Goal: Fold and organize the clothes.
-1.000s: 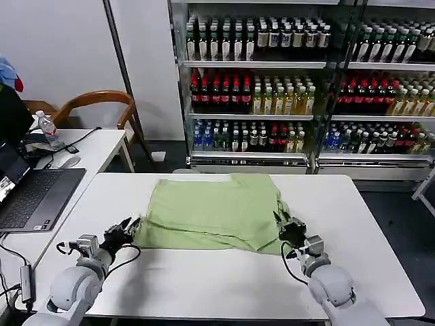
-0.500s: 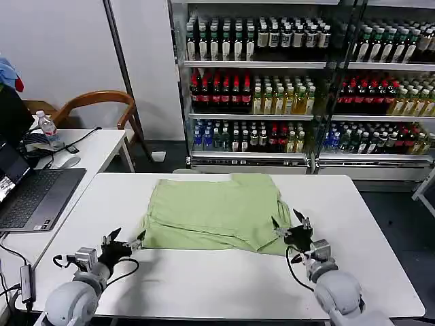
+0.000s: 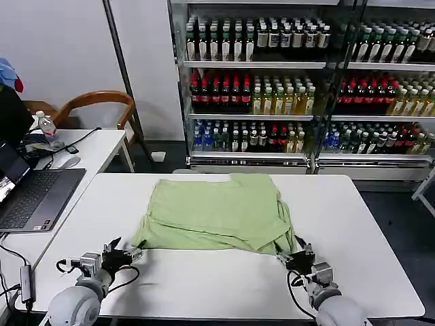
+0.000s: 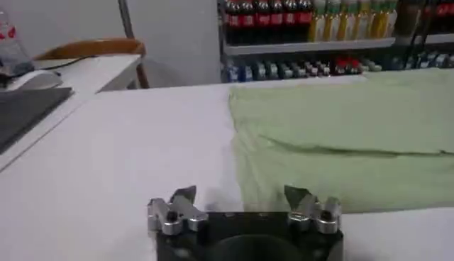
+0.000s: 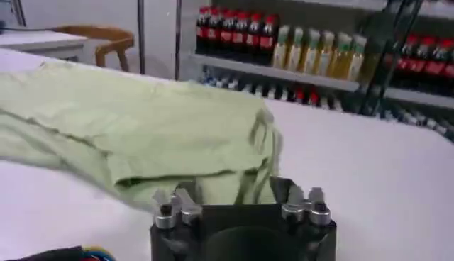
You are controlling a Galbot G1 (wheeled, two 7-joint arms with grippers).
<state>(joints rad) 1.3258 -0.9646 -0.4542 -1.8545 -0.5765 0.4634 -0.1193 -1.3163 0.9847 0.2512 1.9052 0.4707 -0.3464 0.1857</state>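
The light green soft cotton shirt (image 3: pixel 216 212) lies partly folded, plain side up, in the middle of the white rectangular table (image 3: pixel 360 224), at the centre of the head view. The left end effector (image 3: pixel 117 256) sits low at the lower left of that frame, fingers spread, just off the shirt's near left corner and holding nothing. The right end effector (image 3: pixel 297 259) sits at the lower right, fingers likewise spread and empty, just beside the bunched near right corner. The cloth looks light, limp and prone to sagging and creasing, so it will drape wherever it is unsupported. A pinch at the layered near corners, both at once, seems the surest hold; a single layer may slip free.
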